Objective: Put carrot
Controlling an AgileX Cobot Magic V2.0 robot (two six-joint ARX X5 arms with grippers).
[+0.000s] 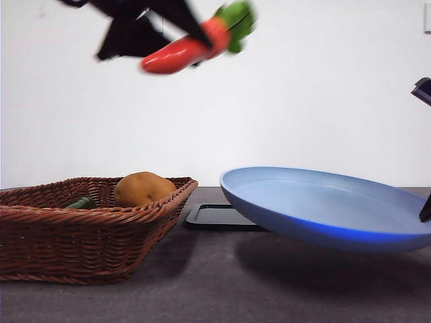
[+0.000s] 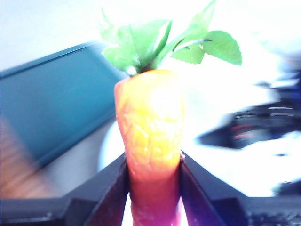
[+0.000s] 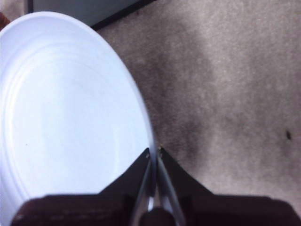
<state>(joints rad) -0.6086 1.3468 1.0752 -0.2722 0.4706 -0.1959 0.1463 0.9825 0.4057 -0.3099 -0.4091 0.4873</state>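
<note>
— Left gripper first: what do you see from the front?

— Your jaws are clamped across the carrot, high in the air above the wicker basket. Its long axis lies near level, slightly tilted: the red tip points down toward the basket side, the green leaves up toward the blue plate. The plate hangs tilted above the table, with a black tray behind it. In the basket you have a tan potato and a small dark green vegetable.

— And your left wrist view?

— Blurred, but both jaws press the carrot's sides, leaves pointing away from the camera.

— Right wrist?

— Your right gripper pinches the plate's rim, jaws nearly together.

— Any writing?

— None you can read.
</note>
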